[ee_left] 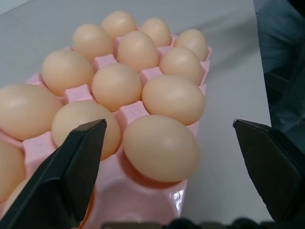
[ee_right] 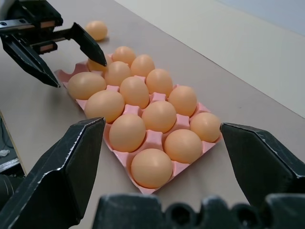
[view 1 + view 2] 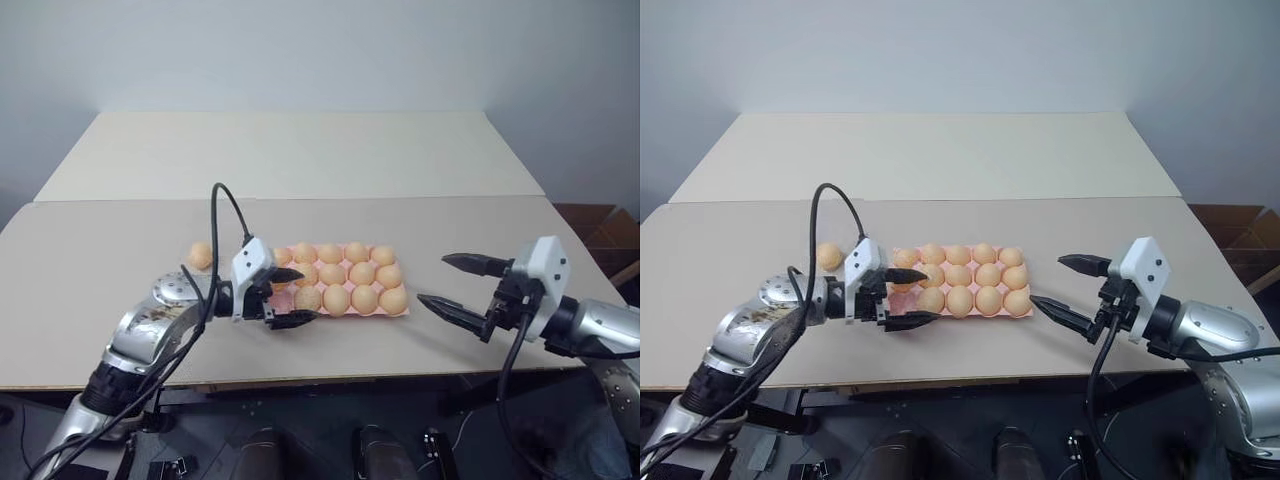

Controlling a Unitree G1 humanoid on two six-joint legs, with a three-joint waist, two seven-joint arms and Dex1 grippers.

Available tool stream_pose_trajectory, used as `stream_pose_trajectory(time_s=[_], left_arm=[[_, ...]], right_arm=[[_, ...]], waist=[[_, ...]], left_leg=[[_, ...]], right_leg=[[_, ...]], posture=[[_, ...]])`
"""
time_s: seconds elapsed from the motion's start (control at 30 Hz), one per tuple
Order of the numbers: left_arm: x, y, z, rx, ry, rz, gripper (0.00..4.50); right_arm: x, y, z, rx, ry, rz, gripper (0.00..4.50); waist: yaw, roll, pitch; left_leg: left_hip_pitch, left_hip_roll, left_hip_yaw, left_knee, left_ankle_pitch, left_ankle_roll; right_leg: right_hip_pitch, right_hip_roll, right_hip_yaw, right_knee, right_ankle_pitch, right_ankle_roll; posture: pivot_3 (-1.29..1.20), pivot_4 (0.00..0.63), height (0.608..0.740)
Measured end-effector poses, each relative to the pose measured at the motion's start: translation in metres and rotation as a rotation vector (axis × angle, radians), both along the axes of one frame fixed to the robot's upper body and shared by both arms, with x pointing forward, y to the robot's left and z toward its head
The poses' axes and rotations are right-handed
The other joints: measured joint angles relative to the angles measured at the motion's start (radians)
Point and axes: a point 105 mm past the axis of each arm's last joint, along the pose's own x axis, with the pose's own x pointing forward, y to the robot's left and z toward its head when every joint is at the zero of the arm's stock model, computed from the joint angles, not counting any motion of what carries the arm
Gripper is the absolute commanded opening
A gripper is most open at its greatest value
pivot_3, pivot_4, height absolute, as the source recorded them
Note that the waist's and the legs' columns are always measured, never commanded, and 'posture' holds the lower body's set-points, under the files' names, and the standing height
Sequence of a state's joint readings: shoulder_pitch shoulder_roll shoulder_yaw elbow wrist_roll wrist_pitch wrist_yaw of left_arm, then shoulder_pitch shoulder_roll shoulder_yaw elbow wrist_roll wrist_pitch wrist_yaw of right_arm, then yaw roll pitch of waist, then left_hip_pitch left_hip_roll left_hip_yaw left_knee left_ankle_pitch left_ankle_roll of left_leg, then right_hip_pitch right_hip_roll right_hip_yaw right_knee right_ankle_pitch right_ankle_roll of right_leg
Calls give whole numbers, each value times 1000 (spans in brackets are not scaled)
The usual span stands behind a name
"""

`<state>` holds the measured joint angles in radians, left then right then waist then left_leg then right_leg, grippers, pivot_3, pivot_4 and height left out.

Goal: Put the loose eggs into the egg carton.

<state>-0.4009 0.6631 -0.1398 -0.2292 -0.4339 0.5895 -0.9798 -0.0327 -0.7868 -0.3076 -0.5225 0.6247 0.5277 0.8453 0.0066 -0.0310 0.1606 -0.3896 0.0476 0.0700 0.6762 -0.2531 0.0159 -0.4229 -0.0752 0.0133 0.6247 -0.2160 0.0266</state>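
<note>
Nearly full, egg carton (image 3: 399, 311) sits mid-table; one loose egg (image 3: 200, 255) lies on the table just beyond its left end. Left gripper (image 3: 287, 297) hovers spread at that end, seemingly empty; right gripper (image 3: 455, 284) spread, idle. Next: fetch it.

You see the pink egg carton (image 3: 340, 285) near the front of the pale table (image 3: 300, 160), its cups nearly all filled with tan eggs. Your left gripper (image 3: 290, 297) hangs at the carton's left end, black fingers spread and holding nothing. One loose egg (image 3: 201, 255) lies on the table just left of the carton. Your right gripper (image 3: 452, 283) hovers apart on the carton's right, fingers wide, pointing toward it.
</note>
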Motion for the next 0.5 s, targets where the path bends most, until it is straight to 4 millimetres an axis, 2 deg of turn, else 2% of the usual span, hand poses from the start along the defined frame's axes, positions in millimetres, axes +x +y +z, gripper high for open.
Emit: stream_pose_trajectory(time_s=[0.13, 0.23, 0.37, 0.5], left_arm=[[-1, 15, 16, -24, -60, 52, 4451], [-5, 39, 30, -61, -91, 109, 4451], [-21, 91, 35, -25, -75, 206, 4451], [-42, 146, 27, 22, -20, 367, 4451]], right_arm=[[0, 1, 1, 4, -1, 2, 4500], [-1, 2, 1, 4, -1, 7, 4500], [-1, 2, 0, 5, 4, 17, 4500], [2, 3, 0, 1, 10, 38, 4500]], waist=[[0, 0, 0], [-4, 0, 0], [-16, 0, 0], [-21, 0, 0]], left_leg=[[0, 0, 0, 0, 0, 0], [0, 0, 0, 0, 0, 0], [1, 2, 0, -1, 0, 0], [1, 2, 1, -1, 0, 0]], right_leg=[[0, 0, 0, 0, 0, 0], [0, 0, 0, 0, 0, 0], [-1, 0, 0, 0, -1, 0], [-1, -1, 0, 0, -1, 0]], posture=[[0, 150, 740], [0, 150, 740], [0, 150, 740], [0, 150, 740]])
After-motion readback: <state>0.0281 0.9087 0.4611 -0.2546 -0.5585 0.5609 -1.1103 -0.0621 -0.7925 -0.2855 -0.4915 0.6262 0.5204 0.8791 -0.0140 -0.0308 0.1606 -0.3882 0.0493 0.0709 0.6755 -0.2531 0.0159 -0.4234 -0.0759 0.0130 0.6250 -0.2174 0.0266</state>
